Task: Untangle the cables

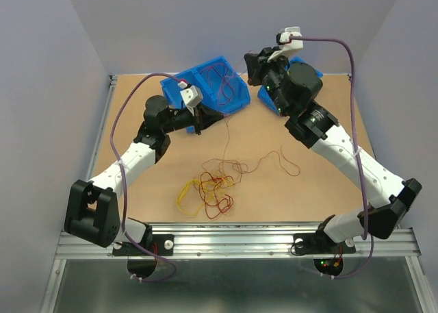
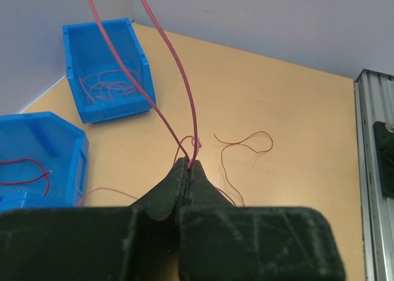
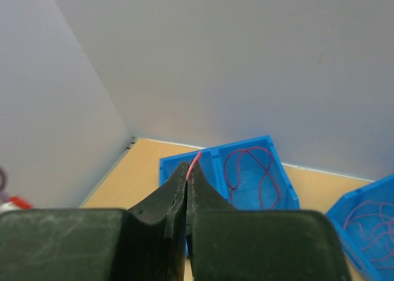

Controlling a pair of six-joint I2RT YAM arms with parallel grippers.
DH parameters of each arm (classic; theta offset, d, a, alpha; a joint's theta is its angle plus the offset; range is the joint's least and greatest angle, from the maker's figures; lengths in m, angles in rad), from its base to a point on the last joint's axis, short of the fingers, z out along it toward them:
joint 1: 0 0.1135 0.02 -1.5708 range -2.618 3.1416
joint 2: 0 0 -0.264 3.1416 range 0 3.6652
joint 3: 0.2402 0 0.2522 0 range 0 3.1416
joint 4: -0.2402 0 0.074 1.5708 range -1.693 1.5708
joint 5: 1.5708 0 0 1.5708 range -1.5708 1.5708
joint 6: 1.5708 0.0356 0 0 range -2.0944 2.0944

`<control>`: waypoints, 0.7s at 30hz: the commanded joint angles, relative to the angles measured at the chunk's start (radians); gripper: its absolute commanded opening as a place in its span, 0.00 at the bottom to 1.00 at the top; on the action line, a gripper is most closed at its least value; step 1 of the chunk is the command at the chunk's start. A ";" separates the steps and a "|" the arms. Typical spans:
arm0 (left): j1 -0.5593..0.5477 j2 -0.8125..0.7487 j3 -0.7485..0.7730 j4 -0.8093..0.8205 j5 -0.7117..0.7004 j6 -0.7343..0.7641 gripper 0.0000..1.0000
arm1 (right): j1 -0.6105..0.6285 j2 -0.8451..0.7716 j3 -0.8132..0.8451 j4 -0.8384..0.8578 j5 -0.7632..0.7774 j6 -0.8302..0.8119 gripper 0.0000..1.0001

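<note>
A loose tangle of red, yellow and orange cables lies on the wooden table near the front middle. My left gripper is raised behind the tangle and is shut on a red cable. In the left wrist view its fingertips pinch the cable, and two strands run up out of the frame. My right gripper is raised at the back by the blue bins. It is shut on the end of a red cable, whose short tip sticks out past the gripper.
A blue bin with red cables stands at the back middle, and a second blue bin is partly hidden by the right arm. A single red strand lies to the right of the tangle. Grey walls enclose the table.
</note>
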 commanded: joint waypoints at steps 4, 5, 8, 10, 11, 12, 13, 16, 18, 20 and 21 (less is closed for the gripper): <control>0.042 -0.052 0.005 0.138 0.228 -0.158 0.00 | -0.154 0.101 -0.006 0.030 -0.243 0.128 0.01; 0.044 -0.046 0.014 0.141 0.266 -0.175 0.00 | -0.164 0.116 0.000 0.025 -0.268 0.135 0.01; 0.044 -0.024 0.078 0.159 0.416 -0.273 0.00 | -0.191 0.182 0.000 0.018 -0.339 0.157 0.01; 0.044 -0.032 0.092 0.170 0.435 -0.325 0.00 | -0.193 0.213 -0.033 0.019 -0.375 0.161 0.01; 0.044 -0.041 0.094 0.173 0.435 -0.336 0.00 | -0.193 0.221 -0.055 0.019 -0.404 0.160 0.01; 0.045 -0.061 0.096 0.182 0.432 -0.342 0.00 | -0.194 0.224 -0.076 0.025 -0.421 0.163 0.01; 0.047 -0.073 0.096 0.184 0.428 -0.348 0.00 | -0.193 0.226 -0.105 0.042 -0.434 0.171 0.00; 0.056 -0.118 0.106 0.190 0.414 -0.386 0.00 | -0.193 0.196 -0.309 0.198 -0.472 0.192 0.01; 0.065 -0.139 0.132 0.191 0.408 -0.438 0.00 | -0.193 0.189 -0.438 0.321 -0.553 0.197 0.01; 0.090 -0.153 0.152 0.187 0.388 -0.474 0.00 | -0.191 0.198 -0.483 0.346 -0.670 0.186 0.00; 0.105 -0.168 0.160 0.188 0.360 -0.506 0.00 | -0.191 0.198 -0.541 0.381 -0.708 0.188 0.01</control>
